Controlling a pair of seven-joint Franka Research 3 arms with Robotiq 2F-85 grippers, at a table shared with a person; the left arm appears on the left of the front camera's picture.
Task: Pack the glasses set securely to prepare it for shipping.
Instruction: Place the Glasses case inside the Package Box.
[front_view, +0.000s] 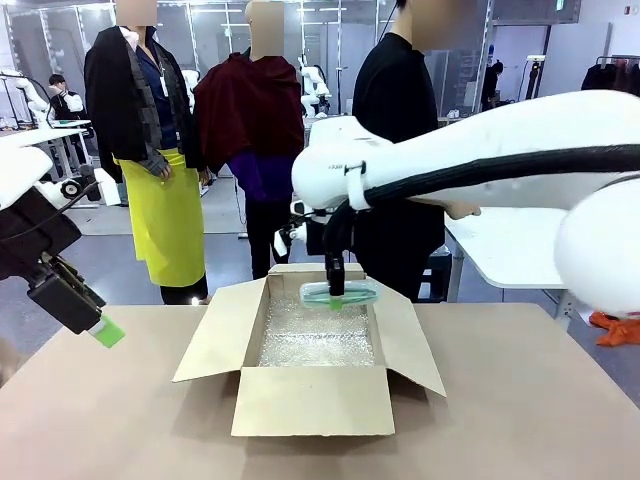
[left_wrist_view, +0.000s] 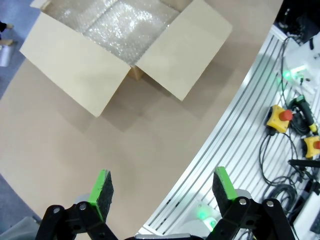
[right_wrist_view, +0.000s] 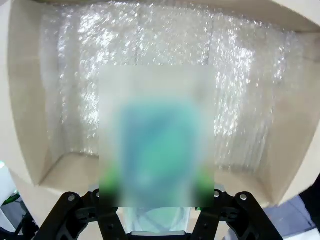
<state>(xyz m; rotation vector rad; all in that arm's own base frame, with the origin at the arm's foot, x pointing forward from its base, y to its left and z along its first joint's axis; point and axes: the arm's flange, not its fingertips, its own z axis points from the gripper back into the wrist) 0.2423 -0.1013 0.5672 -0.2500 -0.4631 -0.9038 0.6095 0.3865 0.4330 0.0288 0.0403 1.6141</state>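
Mint green and clear-wrapped, the flat oblong glasses-shaped pack hangs over the far half of the open brown cardboard box, at about the height of its far rim. The right gripper has it by the middle, its black fingers clamped on the pack from above, and the pack lies roughly level across them. A clear bubble-wrap sheet lines the floor of the box and runs up its inner walls. All four flaps are folded outward.

The left gripper hovers over the left side of the light brown table, well apart from the box. Its green-padded fingers are spread wide with nothing between them.

The step in hand looks like setting this pack into the padded box. The next move would call for a straight descent until the pack rests on the bubble wrap, then letting go. The pack should stay clear of the far wall, and there should be room left beside it for more contents. Cushioning over the top and closing the flaps are not yet done.

No brand, label or writing can be read. The box faces are plain, and in the right wrist view the pack is too blurred to show any print.
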